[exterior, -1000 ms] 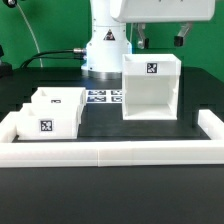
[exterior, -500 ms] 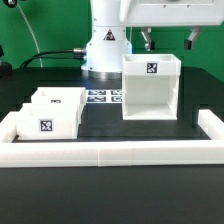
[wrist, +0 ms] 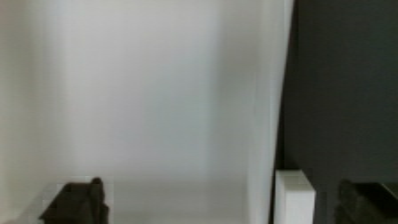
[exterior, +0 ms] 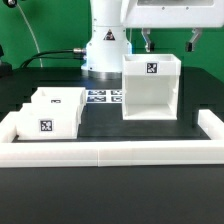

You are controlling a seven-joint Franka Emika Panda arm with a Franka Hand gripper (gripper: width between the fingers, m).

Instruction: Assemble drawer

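The white drawer casing (exterior: 152,88) stands upright on the black table at the exterior view's right, open side up, with a tag on its front. Two small white trays (exterior: 47,118) (exterior: 60,99) sit one behind the other at the left. My gripper (exterior: 168,42) hangs just above the casing's top rim, open and empty, with one finger on each side of the right wall. In the wrist view a white casing surface (wrist: 160,100) fills most of the picture, and the two dark fingertips (wrist: 75,200) stand wide apart around it.
A long low white rail (exterior: 110,152) runs along the front and turns back at both ends. The marker board (exterior: 102,97) lies flat between the trays and the casing. The robot's white base (exterior: 105,50) stands behind it.
The gripper has shifted a little toward the exterior view's right above the casing. The casing and trays have not moved.
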